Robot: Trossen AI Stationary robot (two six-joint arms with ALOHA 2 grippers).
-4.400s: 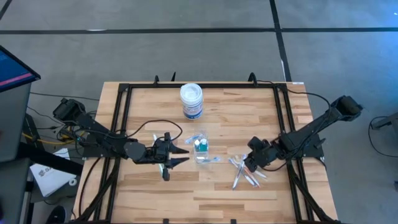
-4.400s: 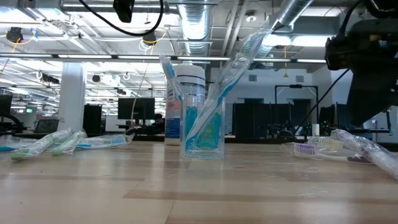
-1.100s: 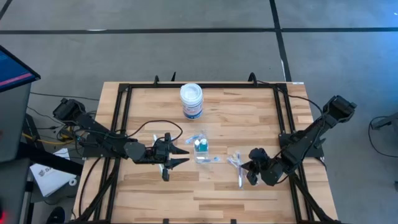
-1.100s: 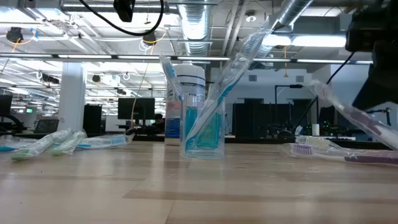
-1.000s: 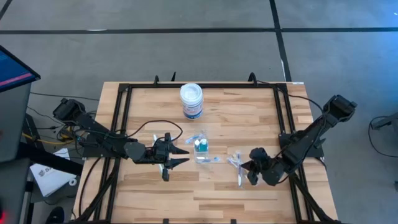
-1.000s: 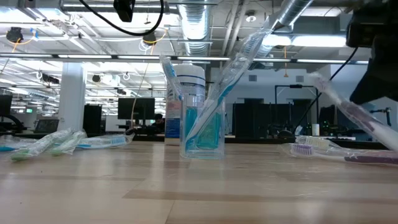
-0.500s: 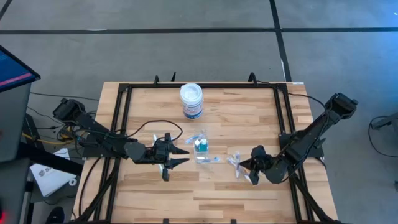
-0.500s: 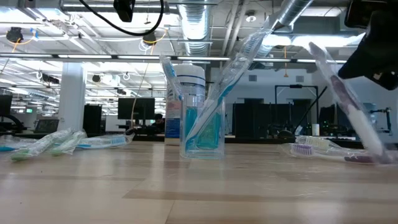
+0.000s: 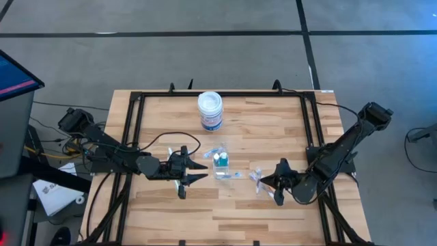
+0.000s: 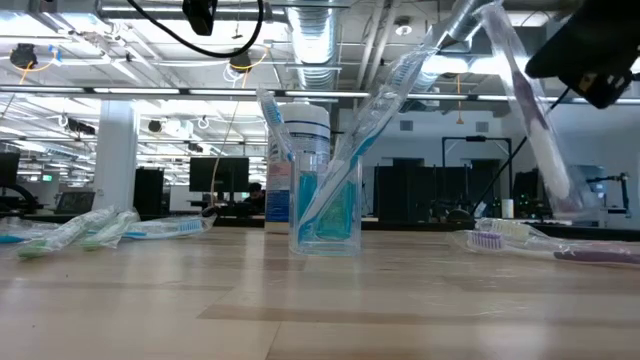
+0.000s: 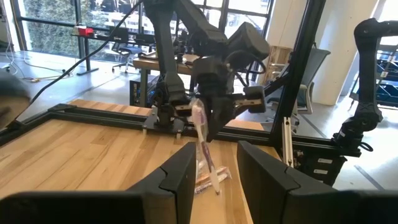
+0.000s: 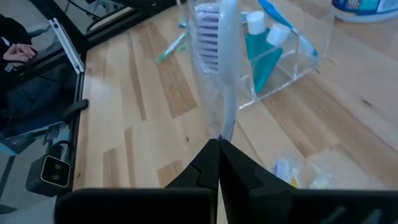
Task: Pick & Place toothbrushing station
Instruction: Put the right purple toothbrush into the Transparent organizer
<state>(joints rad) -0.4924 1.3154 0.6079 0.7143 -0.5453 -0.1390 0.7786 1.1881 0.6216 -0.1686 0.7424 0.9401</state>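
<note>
The clear plastic cup (image 9: 220, 162) stands mid-table with a blue white-capped tube (image 12: 264, 53) and toothbrushes (image 10: 375, 110) in it. My right gripper (image 9: 271, 183) is to the right of the cup, shut on a purple-bristled toothbrush in a clear wrapper (image 10: 525, 105). More wrapped toothbrushes lie on the table below it (image 10: 530, 240). Others lie on the left (image 10: 100, 228). My left gripper (image 9: 196, 172) is open and empty, high over the table left of the cup. My right gripper pinches the wrapped toothbrush by its neck between its two shut fingers. The brush runs on past the fingertips toward the cup, handle end (image 12: 211, 37) farthest from them. It is lifted clear of the table and stands steeply tilted, head up.
A white round jar with a blue label (image 9: 210, 111) stands toward the far edge behind the cup. A black frame (image 9: 136, 130) borders the tabletop. A green toothbrush (image 12: 171, 46) lies by my left gripper. Bare wood shows along the near edge (image 9: 225, 212).
My right gripper has risen with the wrapped toothbrush. The brush has tipped from a low slant, with one end down by the pile, to nearly upright and clear of the table. My left arm has kept still.
</note>
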